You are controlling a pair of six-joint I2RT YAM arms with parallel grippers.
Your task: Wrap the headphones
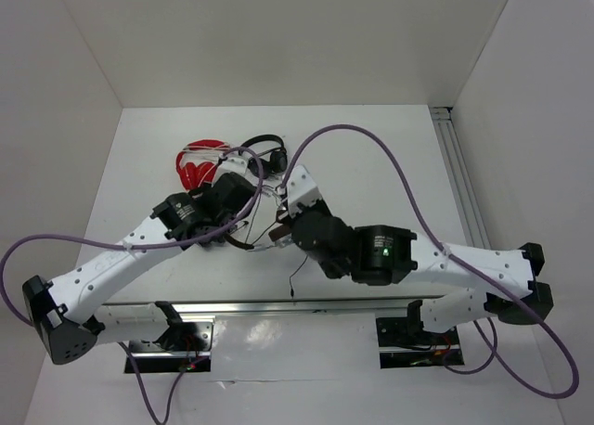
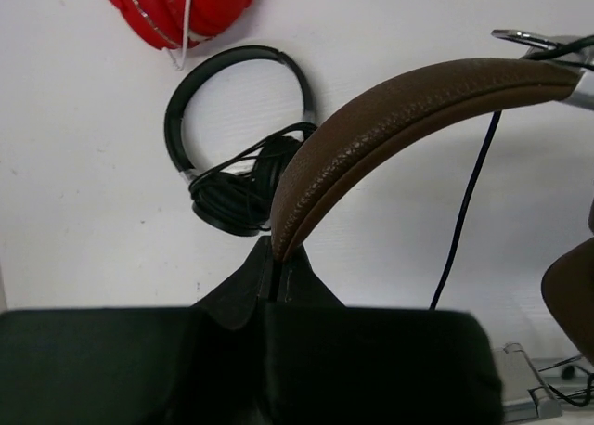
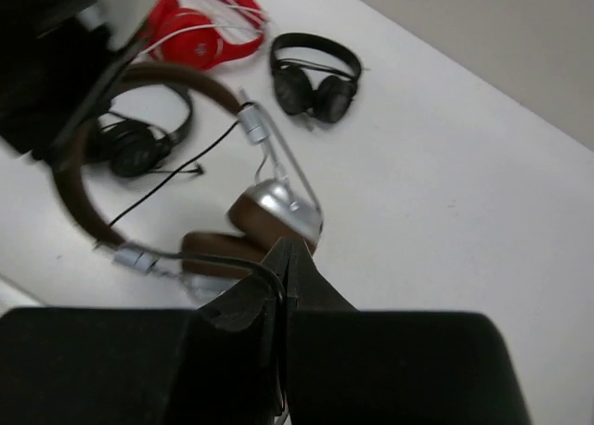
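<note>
the headphones (image 3: 269,212) barely show from above; wrist views show left gripper (image 2: 276,275) clamping the headband (image 2: 399,105), right gripper (image 3: 283,278) pinching the cable (image 2: 469,202).

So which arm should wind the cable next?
Right. The right gripper looks shut on the cable, while the left gripper is clamped on the headband, anchoring it.

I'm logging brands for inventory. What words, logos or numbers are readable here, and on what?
No text can be read.
The red headphones have a small white mark on one earcup, too blurred to read.
No lettering shows on the brown headphones or the two black pairs.
</note>
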